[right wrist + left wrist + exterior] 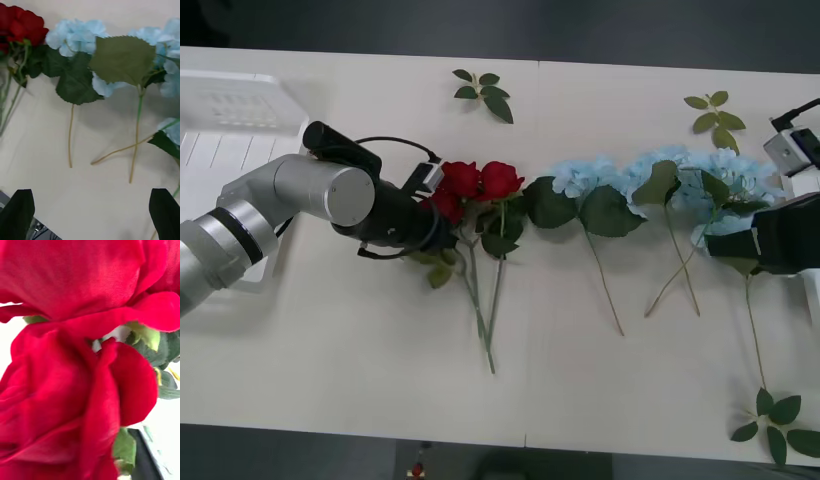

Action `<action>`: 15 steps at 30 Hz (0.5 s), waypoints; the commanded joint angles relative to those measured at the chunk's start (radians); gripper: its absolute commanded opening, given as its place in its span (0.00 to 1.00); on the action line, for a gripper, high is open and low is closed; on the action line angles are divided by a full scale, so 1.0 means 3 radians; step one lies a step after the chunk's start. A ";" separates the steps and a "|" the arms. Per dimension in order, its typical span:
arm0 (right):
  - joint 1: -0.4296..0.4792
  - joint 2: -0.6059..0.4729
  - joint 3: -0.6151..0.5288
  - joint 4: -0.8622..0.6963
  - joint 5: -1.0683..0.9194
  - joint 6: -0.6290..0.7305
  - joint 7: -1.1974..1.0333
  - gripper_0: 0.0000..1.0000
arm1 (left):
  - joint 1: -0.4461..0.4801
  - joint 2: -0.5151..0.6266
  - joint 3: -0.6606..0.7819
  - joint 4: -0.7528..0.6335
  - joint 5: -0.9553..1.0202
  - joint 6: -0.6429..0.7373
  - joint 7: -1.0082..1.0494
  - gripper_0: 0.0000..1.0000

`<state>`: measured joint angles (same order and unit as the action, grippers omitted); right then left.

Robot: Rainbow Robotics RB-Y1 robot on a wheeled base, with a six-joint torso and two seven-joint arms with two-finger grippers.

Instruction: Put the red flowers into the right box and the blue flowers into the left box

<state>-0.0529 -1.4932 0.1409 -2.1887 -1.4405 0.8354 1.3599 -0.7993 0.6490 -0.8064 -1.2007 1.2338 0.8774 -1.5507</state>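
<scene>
We find the roses (470,182) lying mid-table, blooms bunched together and stems running toward the near edge. The left gripper (442,205) is right at these blooms; in the left wrist view red petals (75,363) press up against the camera, with one black finger (140,457) visible beside them. We cannot tell whether its jaws are wide, narrow or closed on a rose. The left arm (300,195) reaches in from the left side, forearm lying low across the table and wrist angled toward the roses.

The blue flowers (660,180) lie in a row just right of the roses, stems pointing toward the near edge, dark leaves overlapping the blooms. The right gripper (92,213) hovers over the right end of this row, jaws wide apart; in its wrist view both black fingers (17,213) sit at the corners with bare table between them, and the blue blooms (77,35) lie well ahead of them. The right arm (780,235) enters from the right edge.

The left box (230,120) sits at the far left corner, behind the left arm. Loose leaf sprigs (483,92) lie near the far edge and at the near right corner. No legible writing seen.
</scene>
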 commanded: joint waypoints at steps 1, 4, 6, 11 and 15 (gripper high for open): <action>-0.0033 0.0074 -0.0040 -0.0149 -0.0163 -0.0018 0.0064 0.90 | 0.0010 -0.0041 0.0009 -0.0022 -0.0048 -0.0046 0.0051 0.00; -0.0033 0.0171 -0.0040 -0.0149 -0.0398 -0.0054 0.0049 0.89 | 0.0010 -0.0047 0.0009 -0.0022 -0.0068 -0.0046 0.0040 0.00; -0.0033 0.0227 -0.0040 -0.0108 -0.0623 -0.0085 0.0064 0.89 | 0.0010 -0.0047 0.0009 -0.0022 -0.0078 -0.0051 0.0040 0.00; -0.0033 0.0293 -0.0040 -0.0062 -0.0874 -0.0126 0.0084 0.89 | 0.0010 -0.0047 0.0009 -0.0022 -0.0094 -0.0051 0.0030 0.00; -0.0038 0.0370 -0.0035 -0.0062 -0.0874 -0.0151 0.0079 0.89 | -0.0025 -0.0047 0.0065 -0.0022 -0.0048 0.0046 -0.0001 0.00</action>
<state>-0.0504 -1.3910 0.1409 -2.2035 -1.6972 0.8051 1.3598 -0.7991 0.6472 -0.8064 -1.2006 1.2081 0.8748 -1.5507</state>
